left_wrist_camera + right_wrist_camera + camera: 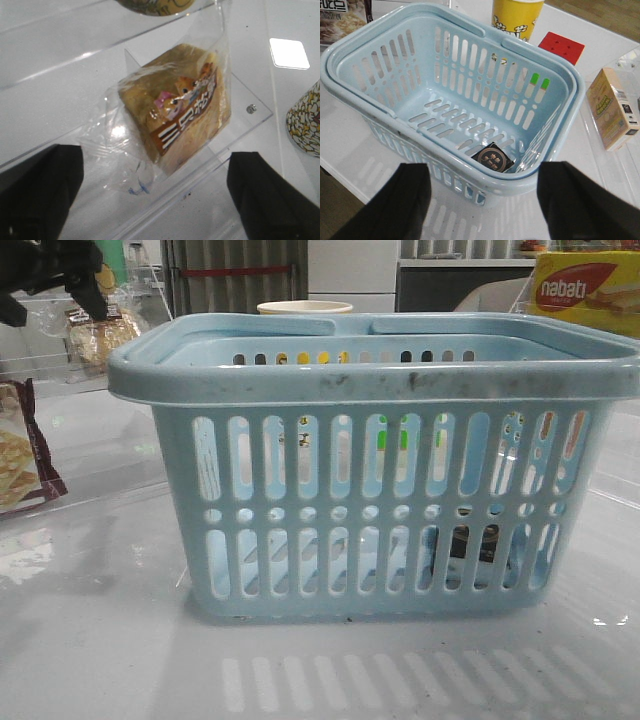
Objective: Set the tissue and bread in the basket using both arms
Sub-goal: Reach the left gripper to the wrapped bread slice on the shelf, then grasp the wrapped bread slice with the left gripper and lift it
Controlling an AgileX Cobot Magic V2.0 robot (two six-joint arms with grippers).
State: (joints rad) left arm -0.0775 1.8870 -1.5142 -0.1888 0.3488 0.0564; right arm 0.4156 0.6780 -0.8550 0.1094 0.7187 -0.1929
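Note:
The light-blue slotted basket [370,385] stands in the middle of the table. The tissue, a small dark packet with a round gold print [493,157], lies on the basket floor in a corner and shows through the slots in the front view [472,540]. The bread, golden-brown pieces in a clear bag with a dark label [185,105], lies on a clear acrylic shelf at the far left [100,340]. My left gripper [155,200] is open and empty, apart from the bag with its loose clear end between the fingers. My right gripper [480,205] is open and empty just outside the basket's rim [470,166].
A maroon-edged cracker bag [20,455] lies at the left. A yellow popcorn cup [515,17] stands behind the basket. A red cube [561,47] and a small carton [612,107] lie beside the basket. A yellow nabati box [585,290] is at the far right.

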